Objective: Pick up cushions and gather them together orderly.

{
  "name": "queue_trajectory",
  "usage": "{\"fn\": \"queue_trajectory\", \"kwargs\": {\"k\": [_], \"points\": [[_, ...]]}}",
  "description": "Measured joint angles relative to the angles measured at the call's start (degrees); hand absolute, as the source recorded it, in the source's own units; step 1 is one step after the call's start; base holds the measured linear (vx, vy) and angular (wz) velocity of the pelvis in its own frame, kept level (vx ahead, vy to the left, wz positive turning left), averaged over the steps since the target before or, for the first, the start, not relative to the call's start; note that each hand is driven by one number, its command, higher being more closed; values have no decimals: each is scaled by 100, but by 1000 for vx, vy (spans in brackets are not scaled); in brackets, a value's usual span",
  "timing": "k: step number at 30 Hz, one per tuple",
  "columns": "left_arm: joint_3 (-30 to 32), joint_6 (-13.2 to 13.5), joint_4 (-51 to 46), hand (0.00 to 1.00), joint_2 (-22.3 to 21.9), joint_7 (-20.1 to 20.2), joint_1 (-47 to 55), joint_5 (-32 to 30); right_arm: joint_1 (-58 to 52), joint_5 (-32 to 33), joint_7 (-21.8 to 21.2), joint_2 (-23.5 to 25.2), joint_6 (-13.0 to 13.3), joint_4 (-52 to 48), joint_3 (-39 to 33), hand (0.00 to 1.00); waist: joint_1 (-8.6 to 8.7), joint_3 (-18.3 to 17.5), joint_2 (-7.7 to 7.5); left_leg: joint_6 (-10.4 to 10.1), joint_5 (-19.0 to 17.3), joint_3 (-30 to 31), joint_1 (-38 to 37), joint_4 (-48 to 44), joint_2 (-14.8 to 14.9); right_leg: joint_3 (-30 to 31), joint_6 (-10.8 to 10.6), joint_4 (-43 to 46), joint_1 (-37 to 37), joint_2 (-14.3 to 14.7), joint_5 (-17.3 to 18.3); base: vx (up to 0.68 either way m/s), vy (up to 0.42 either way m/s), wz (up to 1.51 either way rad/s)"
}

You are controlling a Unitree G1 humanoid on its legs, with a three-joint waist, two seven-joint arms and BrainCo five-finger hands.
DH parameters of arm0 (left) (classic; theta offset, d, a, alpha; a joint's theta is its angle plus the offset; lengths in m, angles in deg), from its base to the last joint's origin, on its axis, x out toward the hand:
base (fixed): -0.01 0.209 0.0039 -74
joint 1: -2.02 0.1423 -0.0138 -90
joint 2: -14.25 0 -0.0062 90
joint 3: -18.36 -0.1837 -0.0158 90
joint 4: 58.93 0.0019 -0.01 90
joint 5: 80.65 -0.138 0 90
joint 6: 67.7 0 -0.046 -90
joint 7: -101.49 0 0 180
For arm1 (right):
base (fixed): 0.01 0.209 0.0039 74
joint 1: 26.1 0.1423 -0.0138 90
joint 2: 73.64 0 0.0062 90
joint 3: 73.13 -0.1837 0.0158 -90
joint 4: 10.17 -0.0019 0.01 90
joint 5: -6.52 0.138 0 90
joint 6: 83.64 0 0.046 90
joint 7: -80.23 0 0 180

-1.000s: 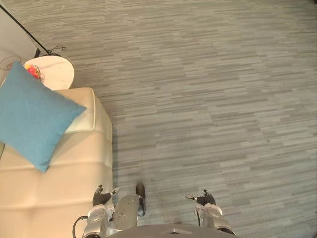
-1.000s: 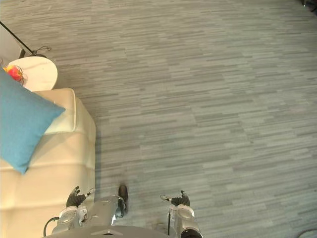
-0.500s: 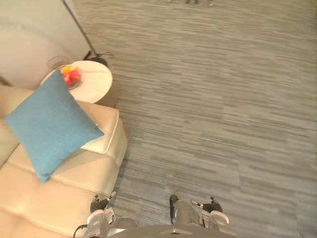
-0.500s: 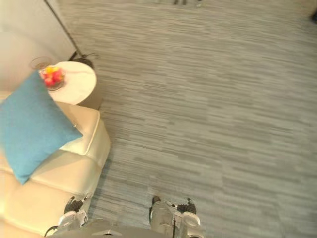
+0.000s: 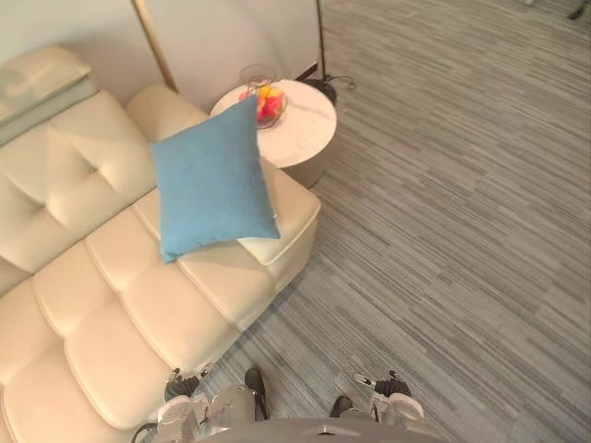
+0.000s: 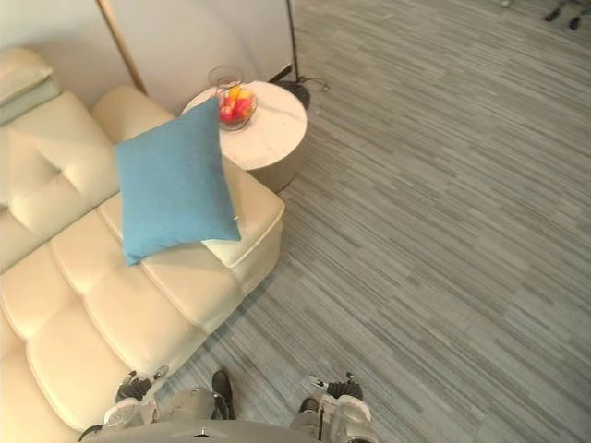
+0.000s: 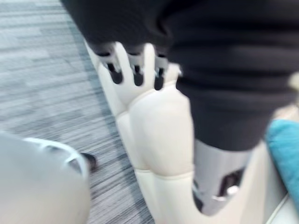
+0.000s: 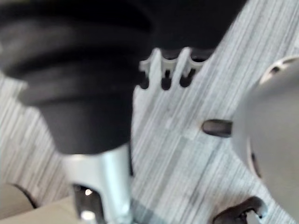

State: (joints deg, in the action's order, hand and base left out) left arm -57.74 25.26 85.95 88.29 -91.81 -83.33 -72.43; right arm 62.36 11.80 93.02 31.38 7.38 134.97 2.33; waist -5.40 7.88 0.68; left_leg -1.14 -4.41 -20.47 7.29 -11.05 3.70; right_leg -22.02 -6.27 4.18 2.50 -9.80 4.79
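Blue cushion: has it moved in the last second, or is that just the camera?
No. The blue cushion still leans on the sofa end, its top corner by the fruit bowl on the round table; the whole view shifted.

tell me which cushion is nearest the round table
The blue cushion, propped at the sofa's end, its top corner beside the table; the pale cushion lies farther off on the sofa's back.

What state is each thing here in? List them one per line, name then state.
blue cushion: lying tilted on the sofa, not held.
fruit bowl: upright on the round side table, with colourful contents.
left robot hand: open, empty, low by the sofa's front.
right robot hand: open, empty, over the floor.
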Motion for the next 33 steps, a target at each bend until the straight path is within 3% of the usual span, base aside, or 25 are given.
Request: {"fn": "queue_trajectory", "kwargs": {"k": [4, 6, 7, 8, 9, 10, 11, 12, 13, 14, 15, 18, 19, 20, 21, 22, 23, 24, 26, 30, 32, 33], "points": [[57, 7, 58, 0, 51, 50, 4, 16, 46, -54, -12, 67, 3, 36, 98, 0, -107, -31, -57, 38, -29, 126, -115, 33, -133, -88, -75, -149, 275, -103, -11, 45, 59, 28], [141, 6, 127, 0, 64, 105, 6, 15, 75, -73, -17, 83, 0, 66, 101, 0, -76, 5, -140, 207, -234, 131, -202, 21, -259, -207, -242, 62, 347, -242, 236, 19, 72, 31], [168, 0, 168, 0, 94, 121, 13, 17, -5, -90, -18, 43, 0, 67, 113, 0, -55, -14, -191, 268, -397, 95, -368, 36, -369, -256, -313, 640, 322, -489, 545, 40, 93, 36], [131, 0, 193, 0, 101, 124, 21, 12, -107, -101, -20, -2, -1, 70, 124, 0, -29, -12, -187, 199, -450, 134, -441, 69, -361, -233, -318, 1094, 223, -544, 672, 27, 55, 34], [95, -9, 242, 0, 132, 123, 53, 3, -118, -108, -30, -80, -3, 35, 210, 0, -15, -25, -161, 229, -507, 203, -544, 80, -415, -110, -205, 2117, -142, -795, 716, 41, 94, 33], [-37, -10, 245, 0, 221, 126, 135, -11, -132, -111, -33, -128, 26, -24, 313, 0, 93, -33, -193, 285, -513, 330, -690, 148, -466, 294, 137, 3431, -732, -1004, 495, 45, 90, 34], [-71, -24, 247, 0, 280, 125, 159, -25, -130, -110, -36, -143, 30, -21, 309, 0, 111, -62, -200, 337, -496, 355, -764, 149, -467, 471, 165, 3764, -907, -1008, 499, 151, 101, 37], [-61, -52, 237, 0, 373, 121, 234, -64, -153, -111, -49, -75, 30, -15, 329, 0, 158, -43, -310, 382, -550, 459, -822, 163, -485, 729, 162, 4223, -1204, -912, 689, 197, 28, 40], [-57, -64, 224, 0, 453, 116, 265, -67, -165, -103, -105, 0, 44, -17, 337, 0, 216, -39, -421, 390, -566, 641, -951, 239, -468, 901, 199, 4330, -1369, -645, 990, 256, -22, 46], [-58, -70, 225, 0, 464, 117, 279, -68, -161, -104, -122, 2, 53, -22, 336, 0, 252, -35, -427, 377, -575, 694, -991, 253, -428, 922, 226, 4268, -1402, -517, 1089, 241, -53, 62], [-60, -73, 227, 0, 450, 116, 286, -103, -184, -105, -161, -10, 55, -16, 343, 0, 288, -11, -386, 346, -591, 813, -1150, 330, -303, 920, 257, 3881, -1512, -131, 1227, 208, -59, 49], [-58, -72, 226, 0, 394, 114, 243, -137, -113, -102, -197, -55, 63, -28, 367, 0, 352, 23, -284, 176, -628, 1066, -1345, 416, -102, 1184, 341, 2789, -1861, 471, 1085, 273, -113, 54], [-57, -71, 228, 0, 359, 111, 172, -165, -95, -87, -221, -59, 87, -64, 347, 0, 386, 62, -216, 67, -673, 1220, -1422, 443, -2, 1489, 352, 1929, -1975, 729, 690, 302, -165, 62], [-49, -67, 235, 0, 350, 112, 162, -166, -103, -91, -221, -49, 109, -65, 335, 0, 407, 64, -231, -26, -726, 1312, -1449, 457, -3, 1703, 300, 1210, -1944, 780, 247, 364, -208, 70], [-36, -66, 236, 0, 340, 112, 150, -165, -116, -90, -223, -46, 112, -59, 319, 0, 407, 57, -256, -98, -786, 1393, -1488, 453, -37, 1823, 295, 955, -1933, 746, -45, 345, -231, 76], [25, -60, 238, 0, 248, 116, 121, -168, -114, -86, -231, -52, 110, -54, 277, 0, 408, 58, -235, -217, -907, 1583, -1665, 457, -26, 1823, 437, 1006, -1813, 711, -748, 307, -215, 59], [78, -61, 245, 0, 178, 117, 91, -170, -103, -95, -230, -58, 109, -61, 256, 0, 406, 45, -154, -255, -931, 1608, -1710, 458, 70, 1728, 465, 1122, -1788, 756, -618, 382, -244, 71], [152, -41, 206, 0, -78, 118, 89, -170, -98, -100, -232, -164, 118, -103, 220, 0, 384, 43, 63, -272, -926, 1577, -1711, 415, 219, 1488, 592, 1300, -1760, 809, -289, 336, -199, 64], [242, -40, 193, 0, -305, 115, 56, -168, -116, -102, -231, -193, 110, -247, 80, 0, 446, 76, 206, -395, -847, 1581, -1711, 275, 393, 1149, 693, 1498, -1602, 814, -11, 396, -244, 91], [279, -39, 51, 0, -320, 117, 7, -178, -226, -95, -226, -169, 105, -252, 85, 0, 359, 102, 147, -442, -838, 1054, -1186, -1216, 789, 677, 827, 1213, -951, 805, 207, 225, -168, 57], [275, -39, 12, 0, -310, 116, 4, -179, -257, -93, -224, -165, 98, -248, 77, 0, 375, 104, 143, -432, -877, 578, -973, -1361, 895, 550, 827, 1006, -763, 786, 197, 141, -52, 33], [264, -39, 13, 0, -307, 117, 4, -186, -266, -93, -224, -166, 91, -240, 45, 0, 366, 102, 146, -417, -803, 351, -941, -1011, 885, 522, 802, 944, -714, 773, 179, 78, 27, 9]]}}
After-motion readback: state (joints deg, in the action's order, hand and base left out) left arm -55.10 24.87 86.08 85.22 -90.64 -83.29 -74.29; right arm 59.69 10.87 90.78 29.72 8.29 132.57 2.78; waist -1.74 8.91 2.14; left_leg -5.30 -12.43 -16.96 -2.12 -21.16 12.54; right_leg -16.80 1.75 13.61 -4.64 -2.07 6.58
